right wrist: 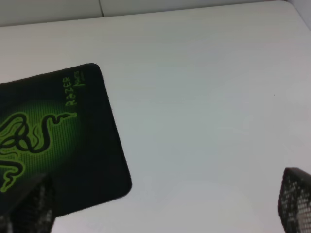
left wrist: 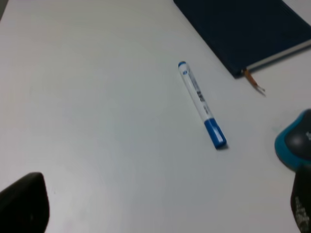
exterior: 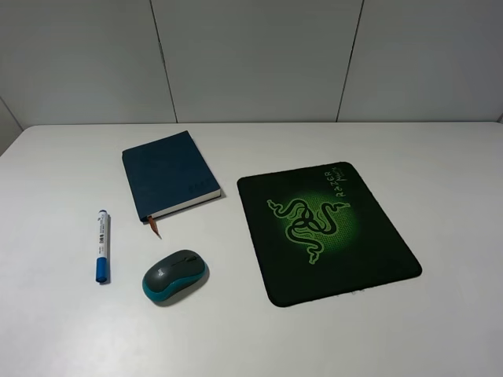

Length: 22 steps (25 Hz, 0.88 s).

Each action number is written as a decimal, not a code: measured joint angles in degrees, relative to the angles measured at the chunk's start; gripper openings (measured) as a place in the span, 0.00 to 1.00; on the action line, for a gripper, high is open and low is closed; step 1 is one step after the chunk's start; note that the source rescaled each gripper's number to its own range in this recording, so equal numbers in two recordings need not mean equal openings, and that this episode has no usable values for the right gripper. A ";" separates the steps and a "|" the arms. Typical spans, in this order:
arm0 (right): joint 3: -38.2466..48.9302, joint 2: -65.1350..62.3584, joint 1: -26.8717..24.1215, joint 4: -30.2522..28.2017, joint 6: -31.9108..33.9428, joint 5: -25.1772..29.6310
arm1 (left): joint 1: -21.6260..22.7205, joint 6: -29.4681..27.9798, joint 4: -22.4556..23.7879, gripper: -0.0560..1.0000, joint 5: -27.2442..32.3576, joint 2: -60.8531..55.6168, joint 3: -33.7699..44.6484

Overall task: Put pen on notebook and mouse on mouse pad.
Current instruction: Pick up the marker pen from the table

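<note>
The pen (exterior: 102, 246), white with a blue cap, lies on the table left of the mouse (exterior: 174, 276), which sits in front of the dark blue notebook (exterior: 169, 174). The black mouse pad (exterior: 326, 232) with its green emblem lies to the right, nothing on it. Neither arm shows in the exterior high view. In the left wrist view my left gripper (left wrist: 160, 208) is open above bare table, short of the pen (left wrist: 201, 104), with the notebook (left wrist: 243, 29) and mouse (left wrist: 294, 143) beyond. My right gripper (right wrist: 163, 204) is open, one finger over the mouse pad (right wrist: 58, 141) corner.
Everything rests on a white table (exterior: 440, 165) that meets a pale panelled wall (exterior: 259, 55) at the back. The notebook's reddish ribbon (exterior: 154, 228) trails toward the mouse. The table's rounded far corner (right wrist: 296, 7) shows in the right wrist view.
</note>
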 joint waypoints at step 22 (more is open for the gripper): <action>0.00 0.00 0.00 0.00 0.00 0.00 | 0.00 -3.94 -0.57 1.00 -0.54 33.19 -10.38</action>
